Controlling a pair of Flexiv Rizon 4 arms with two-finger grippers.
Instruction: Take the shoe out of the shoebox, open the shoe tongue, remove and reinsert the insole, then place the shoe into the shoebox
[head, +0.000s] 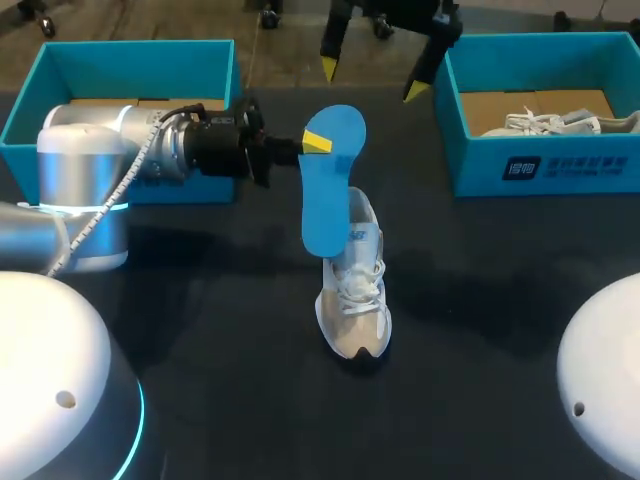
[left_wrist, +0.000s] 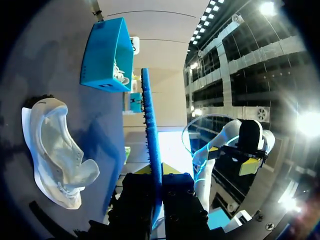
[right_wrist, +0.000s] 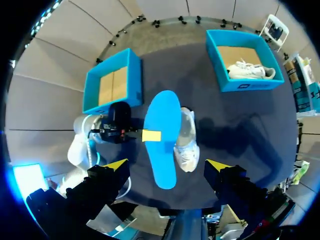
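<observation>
Head, right wrist overhead; all sharing insole (head: 325, 200)

The table (head: 480, 300) is big and very dark, almost black. Its top is flat, smooth and all one colour. Soft, darker shadows lie on it near the middle and over toward the right side. It looks dull.

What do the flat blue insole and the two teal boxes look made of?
Flat blue insole: likely matte foam; thin edge-on, unbent in the left gripper. Left teal box and right teal box: probably cardboard; matte teal walls, plain brown floors.
</observation>
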